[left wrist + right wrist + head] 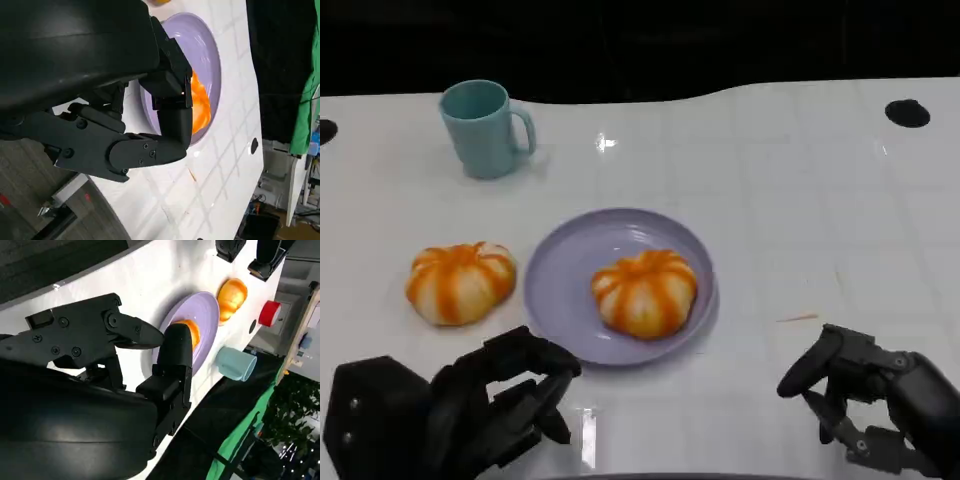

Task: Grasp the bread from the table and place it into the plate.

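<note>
One orange-and-white striped bread bun [645, 291] [200, 102] [192, 334] lies in the lavender plate [565, 270] [200, 50] [202, 320] at the table's middle. A second bun [460, 282] [231, 297] sits on the bare table just left of the plate. My left hand [470, 405] [130, 125] is low at the near left, below that bun, its fingers curled and empty. At the near right edge my right hand [870, 395] [115, 370] hovers with fingers nearly closed, holding nothing.
A teal mug [485, 128] [235, 364] stands at the back left, handle to the right. The white table [800, 200] stretches bare to the right of the plate. A red object [270, 313] and a green cloth [305, 100] sit beyond the table.
</note>
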You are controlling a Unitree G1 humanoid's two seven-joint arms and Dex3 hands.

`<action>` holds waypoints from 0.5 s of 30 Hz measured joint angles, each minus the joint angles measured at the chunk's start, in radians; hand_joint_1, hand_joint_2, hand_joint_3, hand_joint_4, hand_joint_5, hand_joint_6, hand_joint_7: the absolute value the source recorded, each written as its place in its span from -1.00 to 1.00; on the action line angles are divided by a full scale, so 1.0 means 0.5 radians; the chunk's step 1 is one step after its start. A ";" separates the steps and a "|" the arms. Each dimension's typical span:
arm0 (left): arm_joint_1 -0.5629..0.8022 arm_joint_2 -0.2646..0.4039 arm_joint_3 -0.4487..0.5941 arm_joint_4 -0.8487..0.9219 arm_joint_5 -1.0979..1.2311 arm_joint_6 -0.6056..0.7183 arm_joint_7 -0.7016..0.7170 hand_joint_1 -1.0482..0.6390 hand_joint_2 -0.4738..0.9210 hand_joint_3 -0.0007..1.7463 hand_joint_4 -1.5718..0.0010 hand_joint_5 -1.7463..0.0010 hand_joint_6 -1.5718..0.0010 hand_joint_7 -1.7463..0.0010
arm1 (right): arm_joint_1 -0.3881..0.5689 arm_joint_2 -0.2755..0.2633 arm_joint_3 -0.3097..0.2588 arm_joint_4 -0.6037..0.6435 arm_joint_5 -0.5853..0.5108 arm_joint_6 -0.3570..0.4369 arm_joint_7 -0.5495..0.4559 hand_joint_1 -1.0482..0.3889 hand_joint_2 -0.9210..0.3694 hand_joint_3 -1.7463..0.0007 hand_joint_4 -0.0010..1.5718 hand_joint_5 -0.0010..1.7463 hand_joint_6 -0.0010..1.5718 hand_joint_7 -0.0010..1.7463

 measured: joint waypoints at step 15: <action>-0.011 0.008 0.001 0.039 -0.027 -0.033 0.000 -0.24 1.00 -0.48 0.23 -1.00 0.21 -0.49 | -0.043 0.002 0.005 0.135 -0.032 -0.132 -0.031 0.08 -0.80 0.21 -0.08 1.00 -0.21 0.64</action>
